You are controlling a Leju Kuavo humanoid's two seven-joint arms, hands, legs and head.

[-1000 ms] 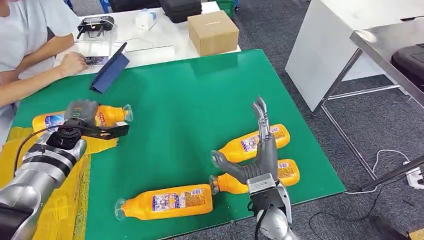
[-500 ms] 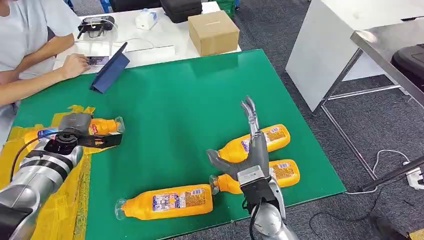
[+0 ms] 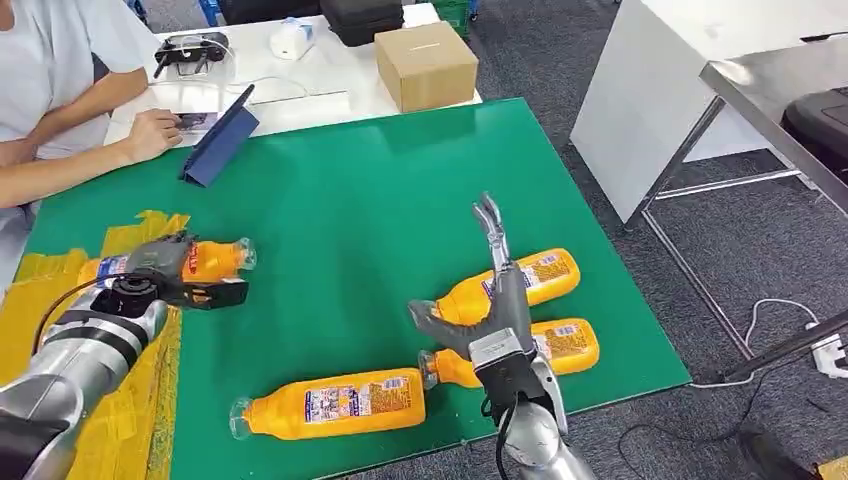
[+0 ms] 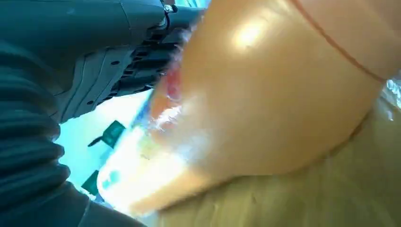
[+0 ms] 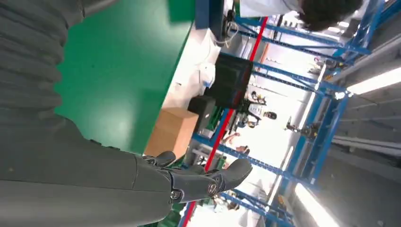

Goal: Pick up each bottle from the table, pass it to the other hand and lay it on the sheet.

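Bottle [image 3: 205,259] in the left hand [image 3: 165,272]: an orange one with a printed label, lying on its side with its clear cap pointing toward the middle of the desk [image 3: 370,200]. The hand's fingers are closed around its body, and it sits right at the border where the yellow sheet [image 3: 140,400] meets the green surface. In the left wrist view the orange body [image 4: 265,94] is pressed close against the dark fingers [image 4: 142,61], with yellow sheet beneath it.

Three more orange bottles lie on their sides near the desk's near edge. One long bottle [image 3: 335,402] lies just inside that edge, cap toward the sheet. Two others sit to its right: a far bottle [image 3: 540,275] and a near bottle [image 3: 565,343], both close to the near right corner. All are capped; the liquid looks orange through the plastic.

The right hand [image 3: 490,300] stands above those two bottles, empty, fingers stretched straight and thumb spread out to the side.

The wide middle of the green surface between the two hands is open. Along the far edge stand a blue tablet case [image 3: 220,135] and, on a white table behind, a cardboard box [image 3: 427,63]. A person's hand [image 3: 150,130] rests near the case.
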